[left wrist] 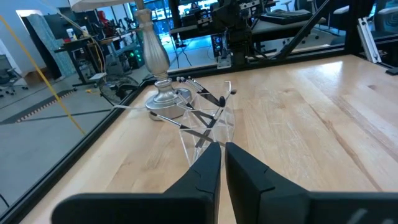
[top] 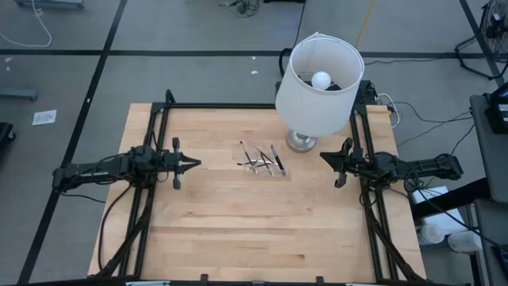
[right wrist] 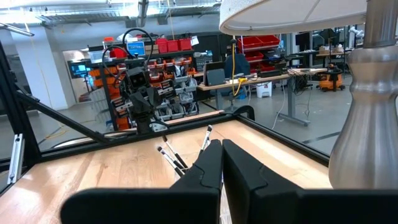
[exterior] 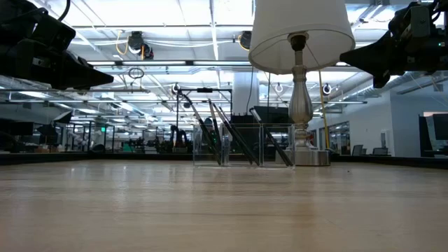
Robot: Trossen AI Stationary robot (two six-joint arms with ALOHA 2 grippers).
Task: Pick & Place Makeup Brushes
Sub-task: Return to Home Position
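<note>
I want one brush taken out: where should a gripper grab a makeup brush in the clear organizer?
Grip the free upper end of a makeup brush, coming from above: it leans tilted, sticking up past the rim of the organizer, whose clear walls enclose the rest.

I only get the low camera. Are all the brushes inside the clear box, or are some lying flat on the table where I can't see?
Observer: From above, the makeup brushes all lean inside the transparent organizer; I spot none loose on the table.
Operator: Where do the arms' tips point?
Observer: The left end effector and the right end effector face the organizer from opposite sides, both well apart from it.
Operator: Are they holding anything?
Observer: No. Each wrist view shows that arm's end effector shut, with nothing in it.
</note>
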